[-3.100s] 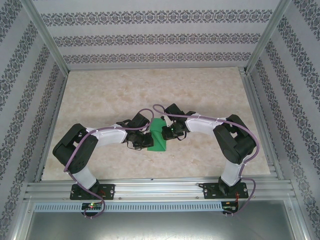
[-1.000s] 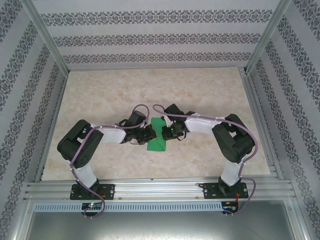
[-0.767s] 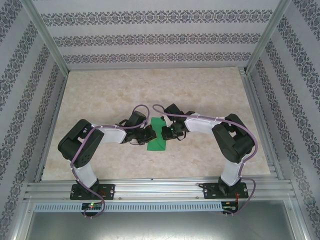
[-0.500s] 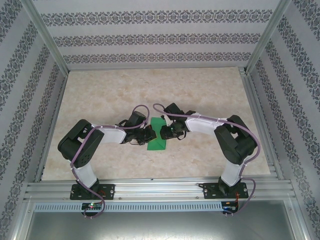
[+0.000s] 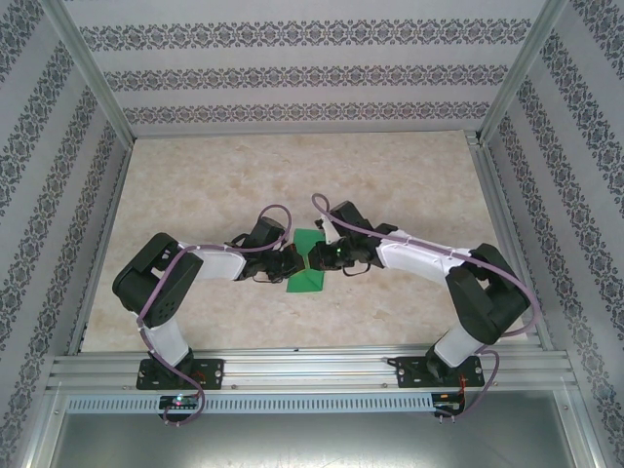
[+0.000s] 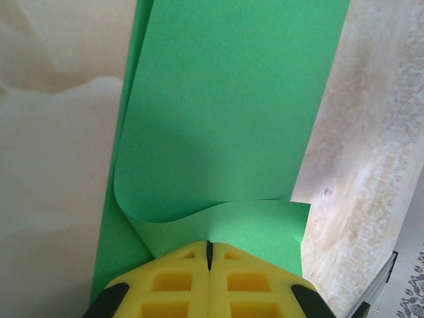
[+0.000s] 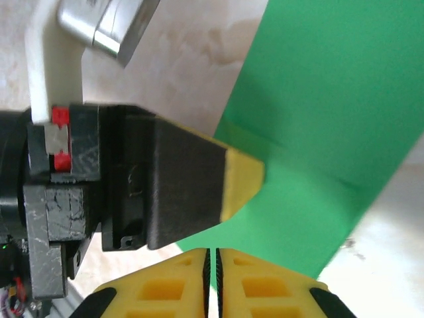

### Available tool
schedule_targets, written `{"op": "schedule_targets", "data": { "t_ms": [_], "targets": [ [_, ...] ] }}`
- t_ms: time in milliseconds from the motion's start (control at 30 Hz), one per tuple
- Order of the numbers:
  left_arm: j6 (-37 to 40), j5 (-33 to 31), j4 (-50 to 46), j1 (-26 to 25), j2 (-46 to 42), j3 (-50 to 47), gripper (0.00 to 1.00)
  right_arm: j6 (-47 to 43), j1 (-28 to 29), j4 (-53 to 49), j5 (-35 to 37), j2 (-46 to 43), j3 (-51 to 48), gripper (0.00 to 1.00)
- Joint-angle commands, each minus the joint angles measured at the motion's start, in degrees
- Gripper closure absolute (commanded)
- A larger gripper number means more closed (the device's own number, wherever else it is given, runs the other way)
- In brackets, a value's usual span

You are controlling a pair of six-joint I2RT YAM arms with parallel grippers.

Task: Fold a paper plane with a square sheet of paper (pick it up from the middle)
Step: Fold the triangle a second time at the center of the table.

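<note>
The square sheet of paper (image 5: pixel 305 279) is bright green and lies folded into a narrow strip on the table's middle. My left gripper (image 5: pixel 292 263) comes at it from the left, my right gripper (image 5: pixel 326 255) from the right. In the left wrist view the jaws (image 6: pixel 209 246) are shut, their tips against a curled upper flap of the paper (image 6: pixel 225 99). In the right wrist view my right gripper (image 7: pixel 212 262) is almost shut above the paper's (image 7: pixel 331 86) near edge, with green showing in the slit. The left fingertip (image 7: pixel 244 177) rests on the paper just beyond. A paper plane is out of view.
The beige marble table (image 5: pixel 292 175) is boxed in by patterned walls and metal posts. An aluminium rail (image 5: pixel 312 369) with both arm bases runs along the near edge. Purple cables loop over both wrists near the paper.
The paper has dropped from a raised fold to a flatter strip. In the last second the right jaws were closing, and the right elbow swung out right. The left arm stayed put.
</note>
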Motion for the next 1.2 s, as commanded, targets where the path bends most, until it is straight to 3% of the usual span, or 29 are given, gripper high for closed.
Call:
{"op": "schedule_targets", "data": {
  "t_ms": [0,400,1167],
  "targets": [
    [1.82,-1.87,-3.86,0.28,0.56,-1.40,1.00,3.46,1.29,3.50,-3.81,2.85,-0.60,0.88],
    [2.19,-1.65,-4.39,0.28,0.48,-0.88,1.00,3.70,2.47,3.42,-2.63,9.28,0.67,0.90],
    [2.32,-1.82,-5.09,0.28,0.65,-0.73,1.00,1.75,1.73,-1.03,0.61,10.64,-2.87,0.90]
  ]
}}
